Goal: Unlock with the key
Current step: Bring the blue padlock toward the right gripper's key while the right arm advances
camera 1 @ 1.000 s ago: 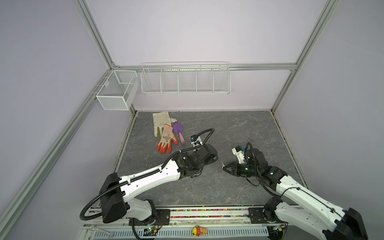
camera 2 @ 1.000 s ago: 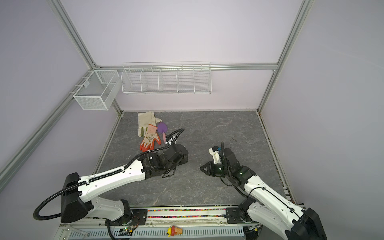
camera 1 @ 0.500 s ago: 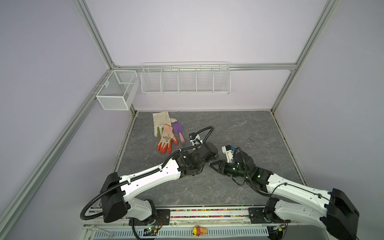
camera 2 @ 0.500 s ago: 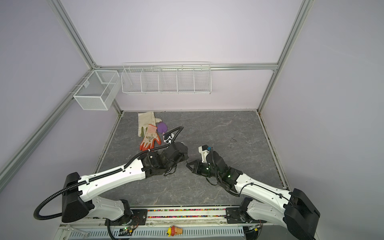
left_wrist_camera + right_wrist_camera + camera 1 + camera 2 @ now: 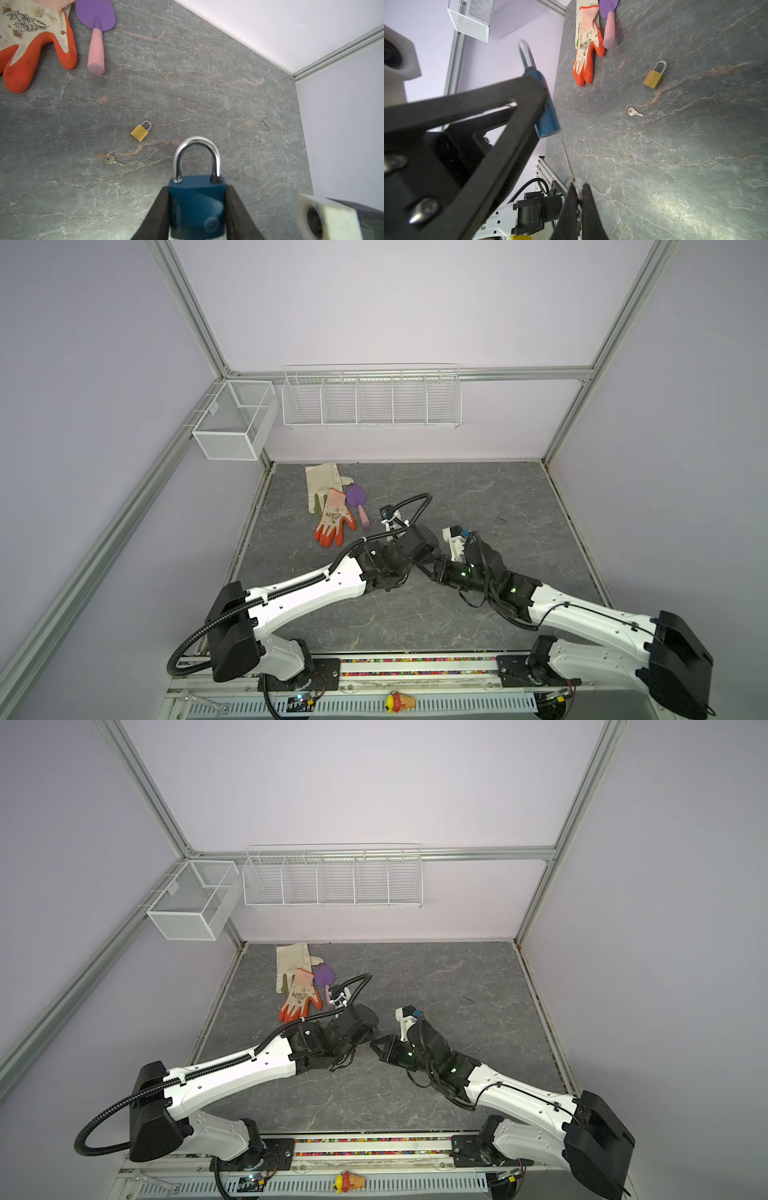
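White mesh basket (image 5: 232, 423) hangs on the left wall at your far left, with the long white wire rack (image 5: 371, 400) beside it on the rear wall. Below them, on the grey stone-patterned tabletop (image 5: 478, 497), you have a flat cream cloth glove (image 5: 320, 485), an orange-and-cream garden glove (image 5: 333, 518) lying partly over it, and a purple toy trowel with a pink handle (image 5: 356, 496) just beside the orange glove.

Moving toward the middle, your left gripper (image 5: 196, 188) is clamped on the blue padlock (image 5: 196, 207), one black finger pressed on each side of its body. The lock is held off the table, and both legs of its steel shackle (image 5: 197, 145) sit down in the body.

On the table beyond it, the left wrist view shows a small brass padlock (image 5: 139, 133) lying flat, its shackle closed. A small loose silver key on a ring (image 5: 112, 161) lies near it, the two apart.

To the right, your right gripper (image 5: 579, 185) has its fingers pinched together on a thin metal key (image 5: 568, 160), seen edge-on. The blade sticks out past the fingertips, and its tip is just beside the bottom end of the blue padlock, not inside it. In both top views the two grippers meet nose to nose near the middle of the table.
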You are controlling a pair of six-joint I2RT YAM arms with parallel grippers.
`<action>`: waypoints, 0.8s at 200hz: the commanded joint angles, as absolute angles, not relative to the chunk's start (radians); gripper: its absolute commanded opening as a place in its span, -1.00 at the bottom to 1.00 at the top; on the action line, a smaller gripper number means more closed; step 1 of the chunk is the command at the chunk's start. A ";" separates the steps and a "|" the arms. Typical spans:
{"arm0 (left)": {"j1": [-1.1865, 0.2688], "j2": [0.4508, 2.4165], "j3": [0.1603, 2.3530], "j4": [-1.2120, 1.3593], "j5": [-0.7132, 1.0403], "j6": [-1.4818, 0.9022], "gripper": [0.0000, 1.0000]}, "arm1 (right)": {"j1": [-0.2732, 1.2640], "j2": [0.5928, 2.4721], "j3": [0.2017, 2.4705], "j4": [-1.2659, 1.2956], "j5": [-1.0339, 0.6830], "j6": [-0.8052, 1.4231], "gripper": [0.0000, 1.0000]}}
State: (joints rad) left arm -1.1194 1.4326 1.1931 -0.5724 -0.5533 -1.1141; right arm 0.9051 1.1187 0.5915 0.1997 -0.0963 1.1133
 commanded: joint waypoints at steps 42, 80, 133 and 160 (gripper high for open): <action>-1.117 1.440 1.217 -0.585 -0.583 -1.111 -1.00 | 0.913 1.130 0.626 0.228 -0.061 1.092 -0.87; -1.116 1.448 1.221 -0.578 -0.576 -1.106 -1.00 | 0.916 1.159 0.636 0.266 -0.094 1.091 -0.87; -1.116 1.442 1.230 -0.580 -0.590 -1.092 -1.00 | 0.920 1.157 0.626 0.256 -0.109 1.083 -0.87; -1.116 1.445 1.238 -0.597 -0.610 -1.092 -1.00 | 0.925 1.136 0.628 0.241 -0.121 1.062 -0.87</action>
